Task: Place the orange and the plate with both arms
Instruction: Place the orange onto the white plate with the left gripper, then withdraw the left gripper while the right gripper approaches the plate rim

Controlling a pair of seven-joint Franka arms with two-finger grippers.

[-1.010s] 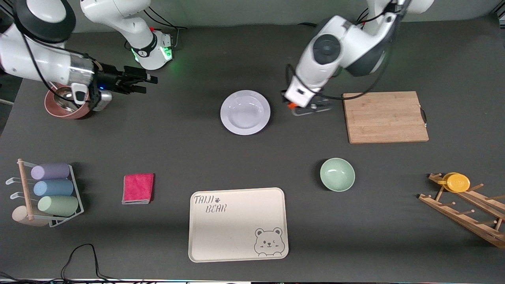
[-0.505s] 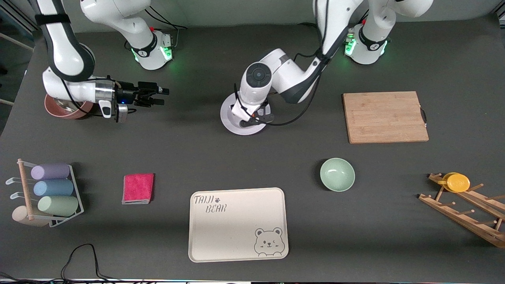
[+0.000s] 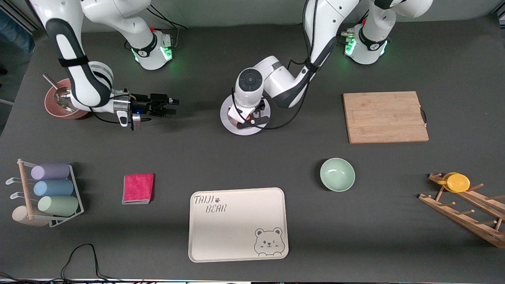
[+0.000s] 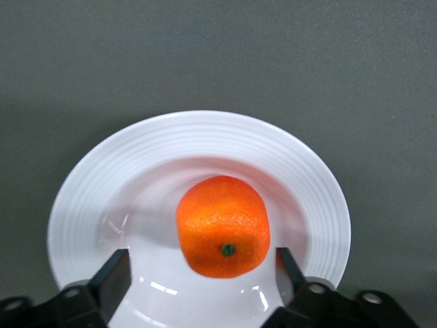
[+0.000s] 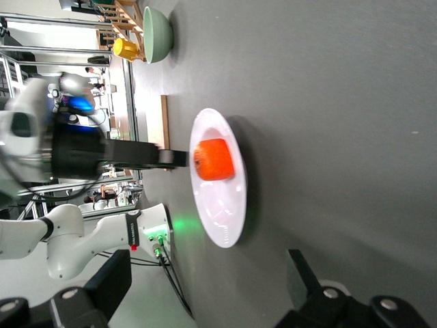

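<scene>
Since a second ago the left arm has swung from beside the cutting board [image 3: 384,116] to the plate [image 3: 244,118], and the right arm has slid out from the red bowl [image 3: 63,103] toward the middle of the table [image 3: 197,154]. Now the left claw [image 4: 201,277] hangs low over the plate, its fingers [image 4: 113,273] spread apart with the orange [image 4: 223,225] between them; the fruit sits in the plate's well with a gap to each finger, so it looks released rather than gripped. From the right wrist view the orange [image 5: 214,159] rests on the plate [image 5: 222,205] with the left arm's dark finger reaching in above it. In the front view the fruit is hidden under the left arm's wrist. The right claw [image 3: 170,106] hovers over bare table between the red bowl and the plate, fingers parted and pointing at the plate, holding nothing. Nearer the front camera lie the cream bear tray [image 3: 238,225], the mint-green bowl [image 3: 337,174] and a pink cloth [image 3: 138,188].
</scene>
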